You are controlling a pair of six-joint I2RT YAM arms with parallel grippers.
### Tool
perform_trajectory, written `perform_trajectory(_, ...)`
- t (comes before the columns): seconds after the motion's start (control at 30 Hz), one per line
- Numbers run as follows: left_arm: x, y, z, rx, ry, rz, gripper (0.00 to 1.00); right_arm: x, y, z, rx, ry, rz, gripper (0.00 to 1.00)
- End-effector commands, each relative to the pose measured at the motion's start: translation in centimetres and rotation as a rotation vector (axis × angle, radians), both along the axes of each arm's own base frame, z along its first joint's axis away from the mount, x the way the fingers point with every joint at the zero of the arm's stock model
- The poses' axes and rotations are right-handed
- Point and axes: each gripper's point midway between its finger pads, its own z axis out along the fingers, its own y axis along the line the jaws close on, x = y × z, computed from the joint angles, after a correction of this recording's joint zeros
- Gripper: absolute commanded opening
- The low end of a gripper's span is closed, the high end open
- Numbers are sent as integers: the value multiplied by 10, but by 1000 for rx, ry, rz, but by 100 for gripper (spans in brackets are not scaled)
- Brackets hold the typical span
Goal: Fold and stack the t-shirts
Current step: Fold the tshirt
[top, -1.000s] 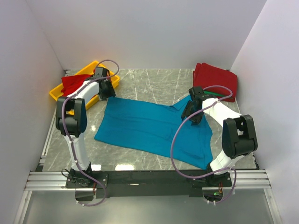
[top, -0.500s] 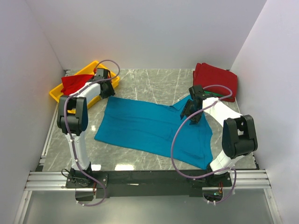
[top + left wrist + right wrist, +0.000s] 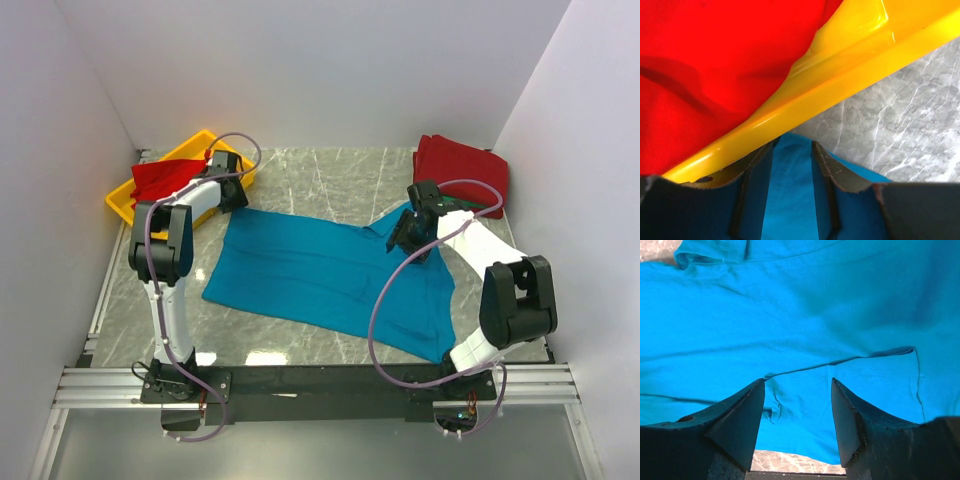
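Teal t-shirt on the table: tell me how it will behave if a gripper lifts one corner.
The teal t-shirt will probably be floppy: it lies flat with soft wrinkles, so a lifted corner should drape and drag the rest. It looks thin, so likely light. On the smooth marble table it may slide and bunch when pushed.

Top view bright, even, diffuse overhead light; white walls [image 3: 300, 70] slightly washed out, shadows soft & faint on marble worktop [image 3: 330, 180], bright glare spots near its front edge. Left wrist cam: strong specular streaks on yellow tray [image 3: 850, 65] rim, red shirt [image 3: 700, 60] oversaturated w/ deep fold shadows, fingers [image 3: 832, 172] of left gripper [image 3: 792, 150] dark & soft-focus in foreground. Right wrist cam: teal shirt [image 3: 800, 315] sharp, stitching clear, shade across upper right
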Motion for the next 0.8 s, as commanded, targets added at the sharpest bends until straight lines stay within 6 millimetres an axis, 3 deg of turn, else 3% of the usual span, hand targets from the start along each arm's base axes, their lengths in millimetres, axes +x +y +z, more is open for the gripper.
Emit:
perform_trajectory(0.0,9,0,-1,17,-34,23,42,3,-1,14,17,-46,-14,62)
perform_trajectory(0.4,15,3,-6,35,-28,44,36,4,-2,14,12,-52,-17,62)
perform_trajectory(0.77,17,5,-6,49,-26,55,35,14,-5,15,-6,-65,-32,62)
